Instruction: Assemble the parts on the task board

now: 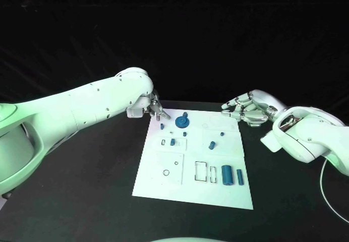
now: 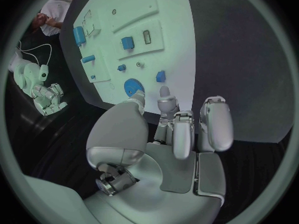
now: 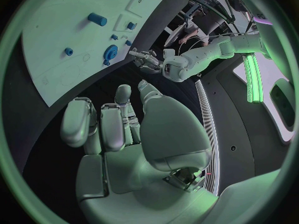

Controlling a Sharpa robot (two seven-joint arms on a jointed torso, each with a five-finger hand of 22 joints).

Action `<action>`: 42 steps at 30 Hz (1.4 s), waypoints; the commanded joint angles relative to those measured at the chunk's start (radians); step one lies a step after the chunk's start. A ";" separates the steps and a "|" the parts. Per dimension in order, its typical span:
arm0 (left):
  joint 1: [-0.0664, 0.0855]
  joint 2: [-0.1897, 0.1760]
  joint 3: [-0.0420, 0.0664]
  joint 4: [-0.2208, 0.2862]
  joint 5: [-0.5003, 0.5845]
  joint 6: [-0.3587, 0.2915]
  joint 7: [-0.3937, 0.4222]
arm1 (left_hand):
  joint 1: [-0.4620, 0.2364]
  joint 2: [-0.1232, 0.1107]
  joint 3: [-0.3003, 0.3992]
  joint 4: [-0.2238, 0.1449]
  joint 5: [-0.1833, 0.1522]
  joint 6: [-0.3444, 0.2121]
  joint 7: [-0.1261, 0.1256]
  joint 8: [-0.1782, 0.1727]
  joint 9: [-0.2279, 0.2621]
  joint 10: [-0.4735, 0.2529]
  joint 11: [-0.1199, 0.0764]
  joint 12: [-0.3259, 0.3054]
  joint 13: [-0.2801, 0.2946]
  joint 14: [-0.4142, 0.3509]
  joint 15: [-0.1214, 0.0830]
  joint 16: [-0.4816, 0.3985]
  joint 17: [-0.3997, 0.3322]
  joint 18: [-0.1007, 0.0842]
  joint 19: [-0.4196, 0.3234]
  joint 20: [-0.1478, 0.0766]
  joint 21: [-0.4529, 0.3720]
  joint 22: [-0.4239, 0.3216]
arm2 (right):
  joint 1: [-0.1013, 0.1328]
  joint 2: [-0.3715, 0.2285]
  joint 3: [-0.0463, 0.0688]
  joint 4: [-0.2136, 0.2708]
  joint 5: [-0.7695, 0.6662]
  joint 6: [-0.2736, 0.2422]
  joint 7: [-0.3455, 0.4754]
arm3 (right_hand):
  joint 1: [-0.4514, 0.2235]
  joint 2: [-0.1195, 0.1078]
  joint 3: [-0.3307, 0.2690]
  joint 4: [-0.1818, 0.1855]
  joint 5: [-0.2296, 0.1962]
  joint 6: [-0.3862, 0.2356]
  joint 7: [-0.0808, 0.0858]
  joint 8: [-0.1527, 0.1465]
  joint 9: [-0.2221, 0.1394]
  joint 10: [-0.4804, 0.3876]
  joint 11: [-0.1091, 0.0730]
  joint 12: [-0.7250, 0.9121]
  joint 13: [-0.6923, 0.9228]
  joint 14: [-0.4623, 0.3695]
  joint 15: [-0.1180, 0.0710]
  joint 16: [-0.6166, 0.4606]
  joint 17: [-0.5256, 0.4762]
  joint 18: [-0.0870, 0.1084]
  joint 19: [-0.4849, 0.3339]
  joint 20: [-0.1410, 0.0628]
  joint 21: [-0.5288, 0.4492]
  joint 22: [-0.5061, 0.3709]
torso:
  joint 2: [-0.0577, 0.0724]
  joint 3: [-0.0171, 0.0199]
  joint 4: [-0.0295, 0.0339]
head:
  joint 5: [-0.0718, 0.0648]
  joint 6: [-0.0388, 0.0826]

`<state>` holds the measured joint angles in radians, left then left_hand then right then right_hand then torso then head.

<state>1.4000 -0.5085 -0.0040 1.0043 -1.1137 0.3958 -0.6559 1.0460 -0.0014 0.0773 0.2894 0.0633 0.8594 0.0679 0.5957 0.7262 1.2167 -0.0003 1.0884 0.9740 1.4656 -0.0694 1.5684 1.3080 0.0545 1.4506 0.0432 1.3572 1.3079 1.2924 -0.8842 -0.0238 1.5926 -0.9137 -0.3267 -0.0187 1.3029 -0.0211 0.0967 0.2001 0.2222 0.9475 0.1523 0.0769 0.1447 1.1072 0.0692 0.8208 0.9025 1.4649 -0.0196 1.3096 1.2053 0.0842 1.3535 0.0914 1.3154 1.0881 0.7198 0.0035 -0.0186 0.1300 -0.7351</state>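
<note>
Head view: the white task board lies lengthwise in the middle of the black table, with small blue parts spread over it.
Left hand: the left hand hovers at the board's far left corner, fingers pointing down toward the board; in the left wrist view the fingers are curled in over the palm with nothing between them, fingertips just above the board's edge.
Right hand: the right hand sits off the board's far right corner, over the dark table; in the right wrist view its fingers are bent inward and hold nothing.
Gear: a round blue gear lies near the far edge of the board, close to the left hand's fingertips but apart from them.
Cylinder: a blue cylinder lies at the near right of the board, with a thinner blue bar just beside it.
Small parts: a blue peg and several smaller blue pieces sit in the board's middle band.
Outlines: black-outlined rectangular slots lie just left of the cylinder.
</note>
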 commanded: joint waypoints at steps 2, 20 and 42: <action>-0.002 0.009 -0.002 -0.012 -0.008 0.030 0.007 | 0.013 0.003 -0.006 -0.001 -0.004 0.006 0.001 -0.004 -0.002 -0.001 0.000 0.004 0.001 0.105 0.008 0.002 0.263 0.005 0.003 0.004 0.005 0.055 | -0.001 0.002 0.000 0.000 -0.008 0.013 0.010 | 0.001 0.006 -0.005 0.001 -0.002 -0.005 0.002 0.004 0.001 -0.001 -0.003 0.005 0.000 0.026 0.006 -0.002 0.001 0.011 -0.004 0.000 -0.003 0.001 | -0.002 0.0008 0.0021 | 0.001 -0.004; -0.019 0.025 -0.004 -0.050 0.004 0.064 0.005 | 0.022 0.017 -0.014 -0.001 -0.003 0.010 0.000 -0.006 -0.006 0.000 -0.001 0.008 0.004 0.105 0.008 0.002 0.263 0.004 0.005 0.005 0.009 0.059 | -0.001 0.005 0.000 0.001 -0.015 0.012 0.009 | 0.009 0.009 -0.007 -0.001 0.002 -0.003 0.001 0.006 0.002 0.000 -0.004 0.008 0.001 0.028 0.005 0.002 0.007 0.010 -0.002 -0.001 -0.002 0.003 | -0.001 0.0017 -0.0001 | 0.005 -0.007; -0.036 0.036 -0.004 -0.061 0.013 0.039 0.027 | 0.055 0.038 -0.022 -0.006 -0.003 0.015 0.000 -0.008 -0.011 0.001 -0.001 0.016 0.009 0.105 0.008 0.002 0.263 0.003 0.008 0.005 0.011 0.064 | -0.001 0.005 0.000 -0.002 -0.016 0.014 0.006 | 0.012 0.010 -0.007 -0.002 0.003 -0.004 0.001 0.006 0.002 -0.001 -0.004 0.008 0.000 0.029 0.005 0.003 0.008 0.010 -0.002 -0.001 -0.003 0.002 | -0.001 0.0004 0.0015 | 0.002 -0.019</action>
<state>1.3642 -0.4757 -0.0085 0.9428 -1.1076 0.4373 -0.6478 1.0929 0.0375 0.0596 0.2823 0.0633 0.8667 0.0677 0.5918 0.7168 1.2168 -0.0003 1.1004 0.9823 1.4655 -0.0695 1.5684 1.3075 0.0545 1.4543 0.0467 1.3631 1.3076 1.2924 -0.8798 -0.0237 1.5909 -0.9190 -0.3245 -0.0178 1.3083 -0.0158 0.0939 0.1973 0.2224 0.9475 0.1522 0.0769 0.1453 1.1073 0.0693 0.8247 0.9036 1.4649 -0.0196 1.3096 1.2129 0.0842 1.3535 0.0914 1.3154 1.0895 0.7191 0.0037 -0.0172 0.1313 -0.7532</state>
